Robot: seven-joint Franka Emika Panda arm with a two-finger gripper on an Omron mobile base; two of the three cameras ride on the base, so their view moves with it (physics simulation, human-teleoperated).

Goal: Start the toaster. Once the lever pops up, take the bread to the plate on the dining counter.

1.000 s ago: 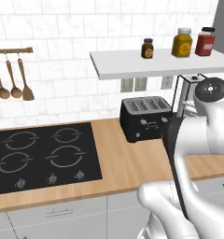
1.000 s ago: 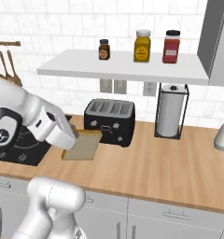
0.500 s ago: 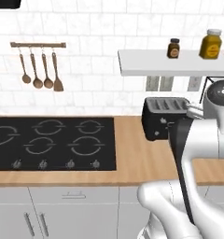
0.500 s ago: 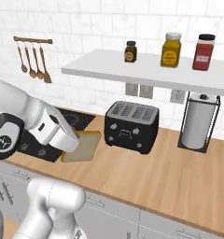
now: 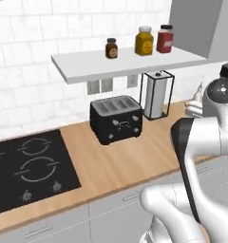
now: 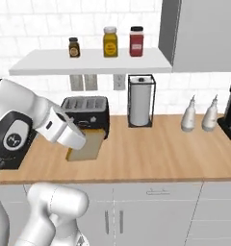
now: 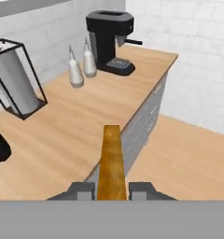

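bread [image 6: 86, 145] clamped in jaws, apparently just before toaster [image 6: 85, 110]

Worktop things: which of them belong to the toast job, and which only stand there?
Job:
- bread, held in the shut gripper
- toaster, slots empty

Only standing there:
- paper towel roll
- three jars on the shelf
- two bottles
- coffee machine
- hob

White tiled wall [image 5: 25, 80] behind a light-wood surface [image 6: 151, 153], white cabinets [image 6: 151, 216] below. Beyond the fingers [image 7: 81, 190]: wood floor [image 7: 188, 158], grey shelf [image 5: 130, 64] overhead.
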